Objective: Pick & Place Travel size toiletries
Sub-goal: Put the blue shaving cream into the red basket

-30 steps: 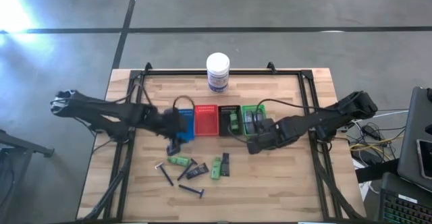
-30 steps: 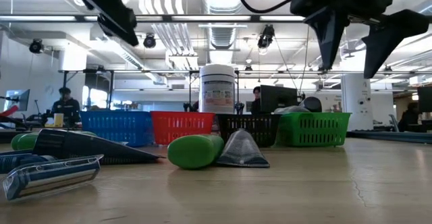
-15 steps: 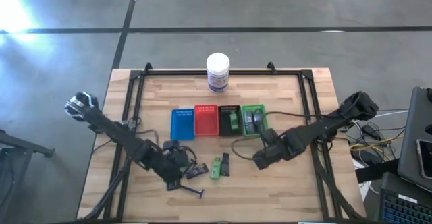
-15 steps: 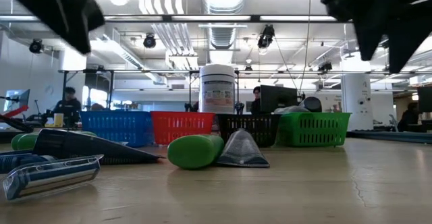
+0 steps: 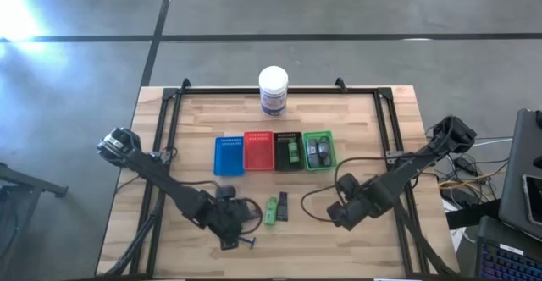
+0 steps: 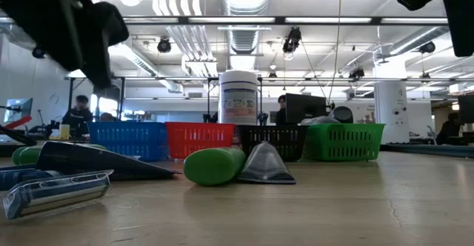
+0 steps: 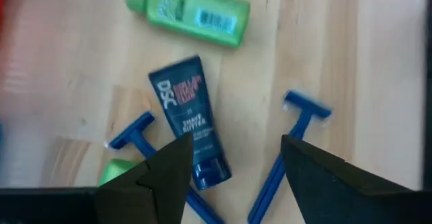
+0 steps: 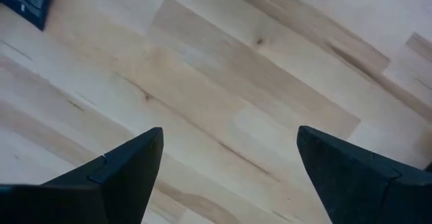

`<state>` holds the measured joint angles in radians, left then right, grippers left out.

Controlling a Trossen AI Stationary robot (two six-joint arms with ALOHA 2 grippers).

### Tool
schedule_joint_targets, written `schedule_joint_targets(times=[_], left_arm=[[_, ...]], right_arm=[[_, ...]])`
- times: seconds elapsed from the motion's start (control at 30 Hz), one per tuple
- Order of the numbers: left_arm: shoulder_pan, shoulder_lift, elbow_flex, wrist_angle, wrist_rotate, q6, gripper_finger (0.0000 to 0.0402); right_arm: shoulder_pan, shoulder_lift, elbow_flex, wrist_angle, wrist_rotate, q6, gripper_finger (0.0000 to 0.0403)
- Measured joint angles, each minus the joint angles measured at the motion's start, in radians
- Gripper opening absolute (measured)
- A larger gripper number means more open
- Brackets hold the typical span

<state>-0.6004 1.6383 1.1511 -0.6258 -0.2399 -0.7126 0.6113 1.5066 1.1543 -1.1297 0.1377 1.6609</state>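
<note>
Loose toiletries lie flat on the table near its near edge. The left wrist view shows a green tube [image 7: 189, 13], a dark tube [image 7: 190, 126] and two blue-handled razors [image 7: 130, 133] [image 7: 291, 151]. My left gripper [image 7: 234, 143] [image 5: 229, 223] hovers open above them, touching none. From above I also see a green tube [image 5: 271, 211], a dark tube [image 5: 283, 206] and a razor [image 5: 246, 241]. My right gripper [image 8: 229, 133] [image 5: 342, 214] is open over bare wood to their right. Grey bottles [image 5: 318, 151] lie in the green tray, a green tube [image 5: 292, 151] in the black one.
Four small trays stand in a row mid-table: blue [image 5: 229, 155], red [image 5: 257, 151], black [image 5: 284, 141], green [image 5: 318, 137]. A large white jar [image 5: 273, 90] stands behind them by the far edge. Black frame rails [image 5: 161, 146] run along the table's sides. Bare wood lies right of the right gripper.
My left gripper has swung from the blue tray toward the near edge and now hangs over the loose toiletries. My right gripper has drawn back from the green tray toward the near edge. The toiletries themselves have stayed where they lay.
</note>
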Motion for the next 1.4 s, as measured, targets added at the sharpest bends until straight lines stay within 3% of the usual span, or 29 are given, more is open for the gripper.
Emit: schedule_joint_targets(times=[0.23,0.43,0.6,0.97,1.4], left_arm=[[0.014,0.073,-0.009,-0.012,0.009,0.06,0.0236],[0.038,0.114,-0.01,-0.004,0.003,0.071,0.0235],[0.06,0.154,-0.011,0.023,0.097,0.146,0.0234],[0.087,0.166,-0.011,0.026,0.137,0.049,0.0234],[0.088,0.194,-0.013,0.027,0.138,0.061,0.0218]], right_arm=[[-0.003,0.0,-0.005,0.0,0.049,0.021,0.0354],[-0.003,0.0,-0.017,0.003,0.052,0.055,0.0342],[-0.003,0.0,-0.041,0.009,0.051,0.069,0.0323],[-0.003,0.0,-0.068,0.012,0.045,0.098,0.0291],[-0.003,0.0,-0.068,0.012,0.045,0.094,0.0273]])
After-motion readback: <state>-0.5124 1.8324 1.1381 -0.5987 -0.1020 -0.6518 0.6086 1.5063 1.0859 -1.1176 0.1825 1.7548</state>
